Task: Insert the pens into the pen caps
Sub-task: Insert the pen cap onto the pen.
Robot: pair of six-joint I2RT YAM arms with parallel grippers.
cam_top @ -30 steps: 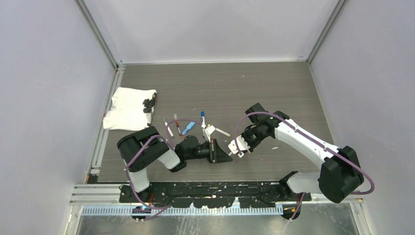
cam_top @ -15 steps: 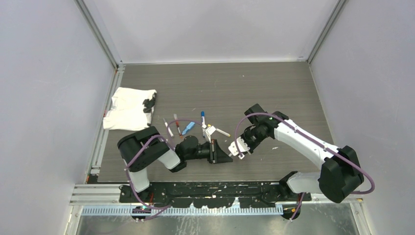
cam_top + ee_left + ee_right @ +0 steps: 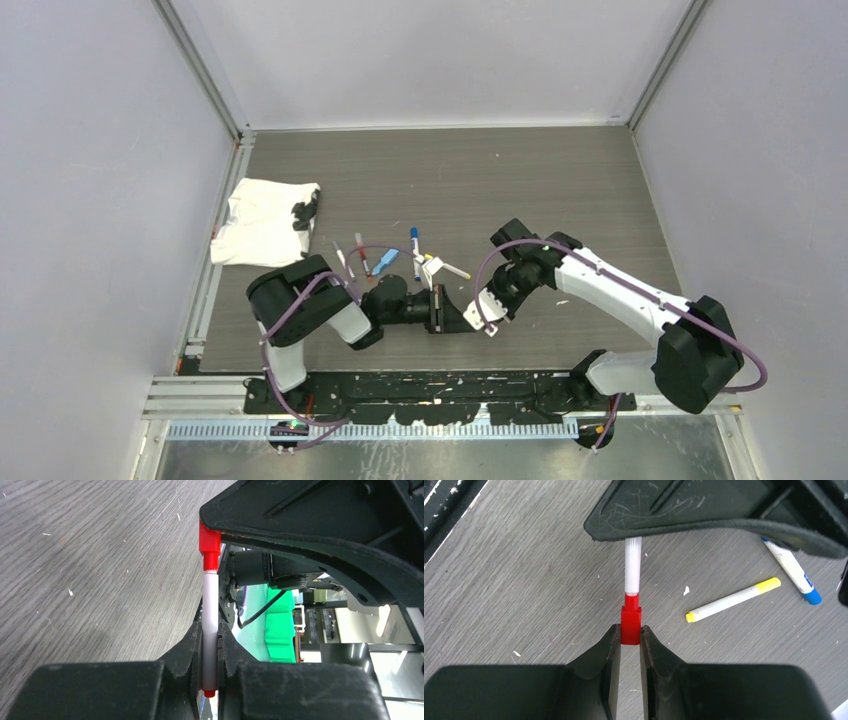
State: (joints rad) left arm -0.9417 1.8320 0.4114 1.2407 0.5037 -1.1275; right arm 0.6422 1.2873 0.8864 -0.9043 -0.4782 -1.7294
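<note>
Top external: my left end effector (image 3: 466,316) and right end effector (image 3: 482,320) meet tip to tip near the front middle of the counter (image 3: 560,180). What they hold is too small to tell from up here. Just beyond them lie loose pens (image 3: 414,243), and a white cloth (image 3: 262,222) sits at the far left.

Left wrist: my left end effector is clenched on the white barrel of a red pen (image 3: 210,605), which points straight out from between the fingers. A red cap (image 3: 209,547) sits at its far end, up against the right end effector's black fingers.

Right wrist: my right end effector grasps the red cap by its square body, in line with the barrel and touching it. A yellow pen (image 3: 733,599) and a blue pen (image 3: 791,572) lie on the counter beyond, near each other.
</note>
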